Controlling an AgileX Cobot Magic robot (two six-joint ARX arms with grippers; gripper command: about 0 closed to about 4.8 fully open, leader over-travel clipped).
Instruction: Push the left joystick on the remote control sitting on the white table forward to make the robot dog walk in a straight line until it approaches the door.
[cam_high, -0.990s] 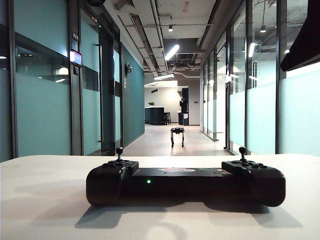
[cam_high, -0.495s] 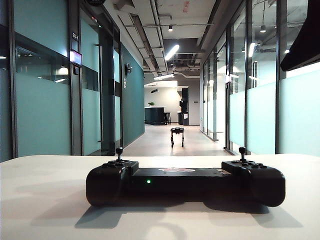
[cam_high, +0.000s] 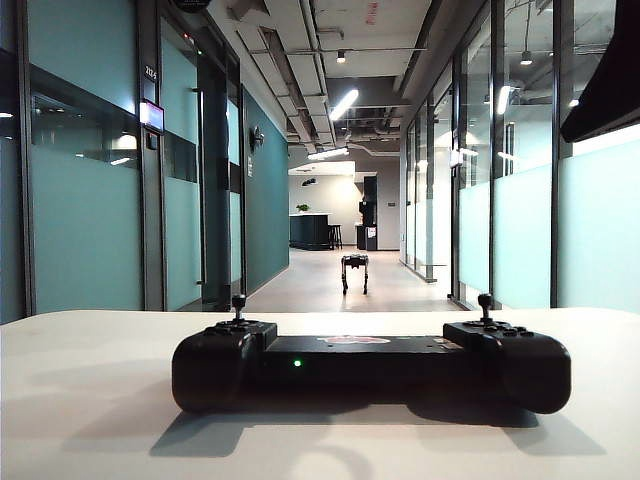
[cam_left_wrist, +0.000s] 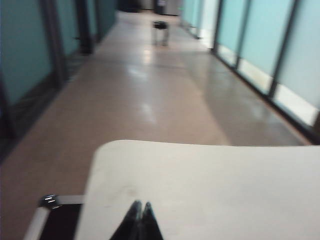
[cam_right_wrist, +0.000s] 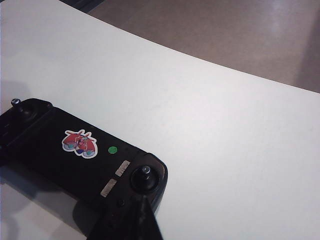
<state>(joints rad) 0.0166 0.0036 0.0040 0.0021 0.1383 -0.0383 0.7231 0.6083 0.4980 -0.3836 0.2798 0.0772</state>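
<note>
On the white table (cam_high: 90, 400), the remote control (cam_high: 370, 368) lies flat, its left joystick (cam_high: 238, 306) upright and untouched. The left gripper (cam_left_wrist: 139, 220), jaws pressed together and empty, hovers over bare tabletop away from the controller. The right gripper (cam_right_wrist: 142, 215), jaws clenched on nothing, hangs well above the table. Beyond the controller, the robot dog (cam_high: 355, 271) stands in the corridor.

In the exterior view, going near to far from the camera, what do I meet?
white table → remote control with the left joystick → robot dog down the corridor. Of the end effectors, only the right one shows in this view.
</note>
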